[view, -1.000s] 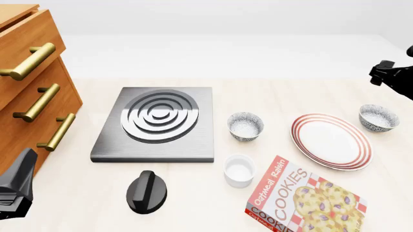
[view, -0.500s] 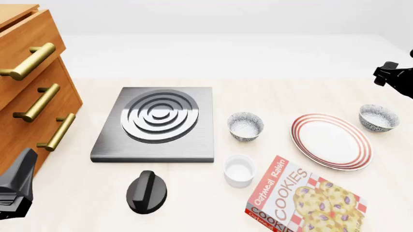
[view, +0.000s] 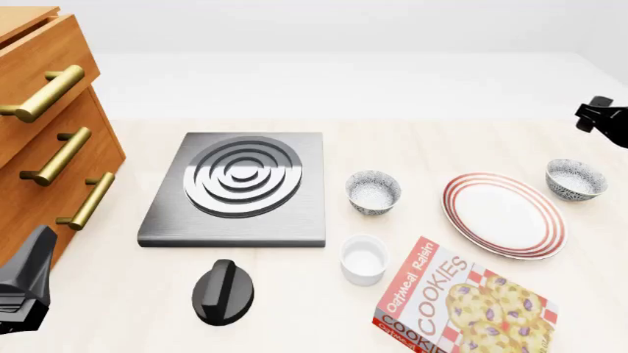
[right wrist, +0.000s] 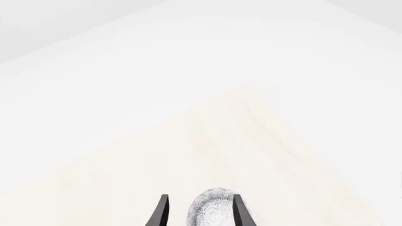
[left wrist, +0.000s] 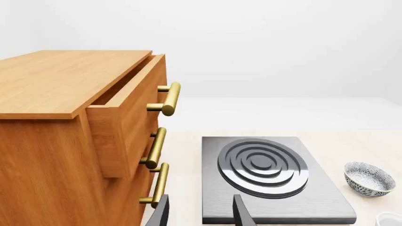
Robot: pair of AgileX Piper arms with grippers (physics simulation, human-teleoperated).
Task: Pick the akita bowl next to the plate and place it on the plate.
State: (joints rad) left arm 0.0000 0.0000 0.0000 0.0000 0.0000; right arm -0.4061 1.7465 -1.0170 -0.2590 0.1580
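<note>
Akita bowl (view: 575, 179) right of plate (view: 504, 215) (just beside)

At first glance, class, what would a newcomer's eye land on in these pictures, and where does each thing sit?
The wooden drawer cabinet with brass handles stands tall at the far left, beside the steel hob with its concentric rings. The bright red cookie box lies at the near right edge, just in front of the red-ringed plate. Two speckled bowls flank that plate: one on its left, one on its right.
</note>
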